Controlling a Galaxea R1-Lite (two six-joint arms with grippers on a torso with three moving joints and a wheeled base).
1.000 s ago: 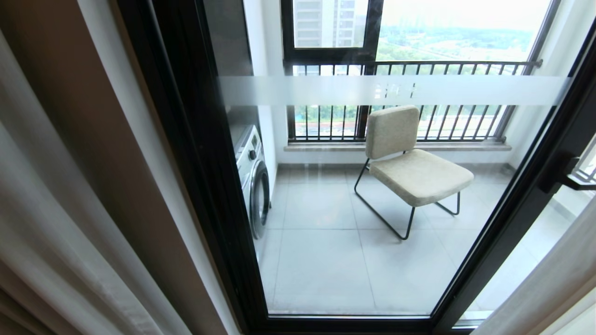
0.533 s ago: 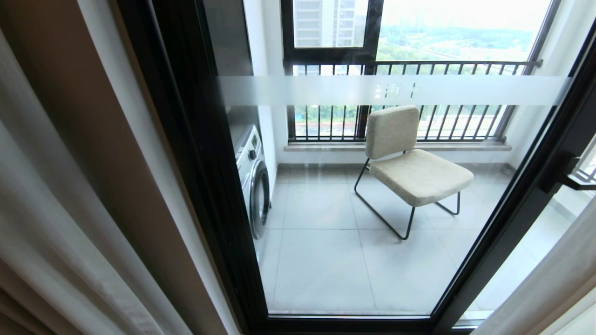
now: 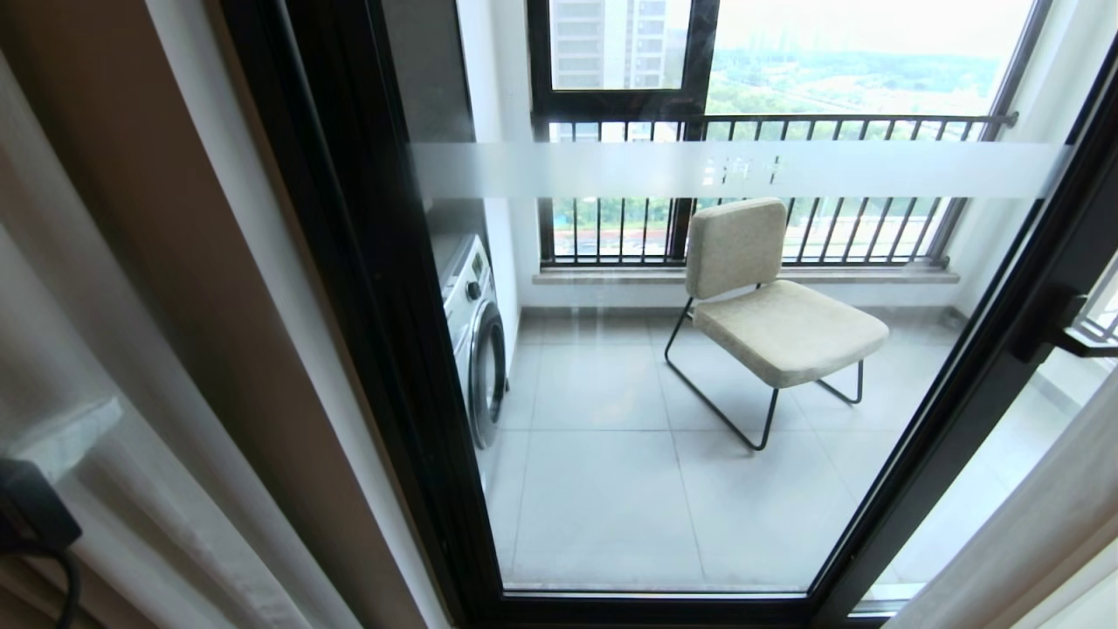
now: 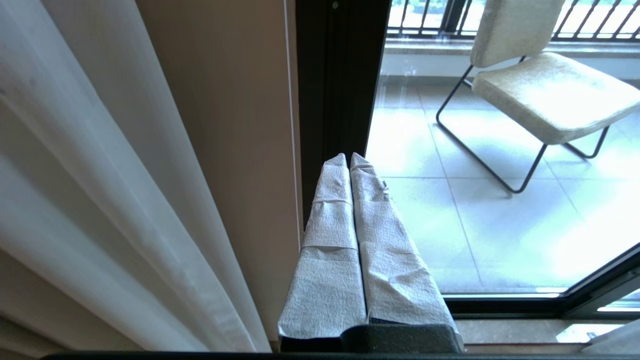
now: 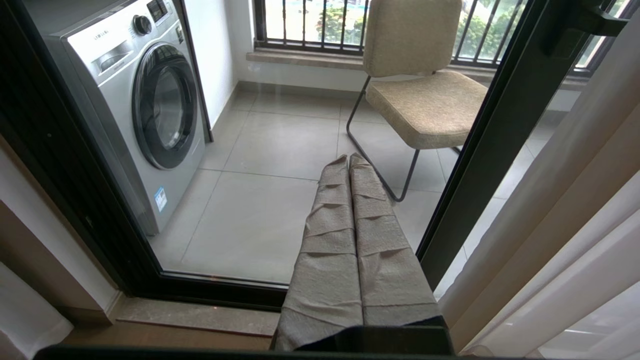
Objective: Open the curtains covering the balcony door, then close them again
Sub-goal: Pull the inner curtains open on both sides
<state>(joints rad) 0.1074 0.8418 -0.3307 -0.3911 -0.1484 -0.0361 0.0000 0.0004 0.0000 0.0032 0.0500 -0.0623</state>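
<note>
My left gripper [image 4: 349,159] is pinched together and empty beside the sheer curtain [image 3: 131,419] at my left, and my right gripper [image 5: 348,160] is likewise closed on nothing. Both curtains hang bunched at the sides, baring the balcony door [image 3: 376,288]. Beyond its glass stand a washing machine [image 3: 476,336] and a beige chair [image 3: 773,314].

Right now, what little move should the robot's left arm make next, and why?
Probably nudge the shut left gripper sideways to the gathered thin white sheer curtain and open it. The black-framed glass balcony door stands uncovered, so closing remains, and the gripper holds nothing. The right gripper points at the glass, shut.
</note>
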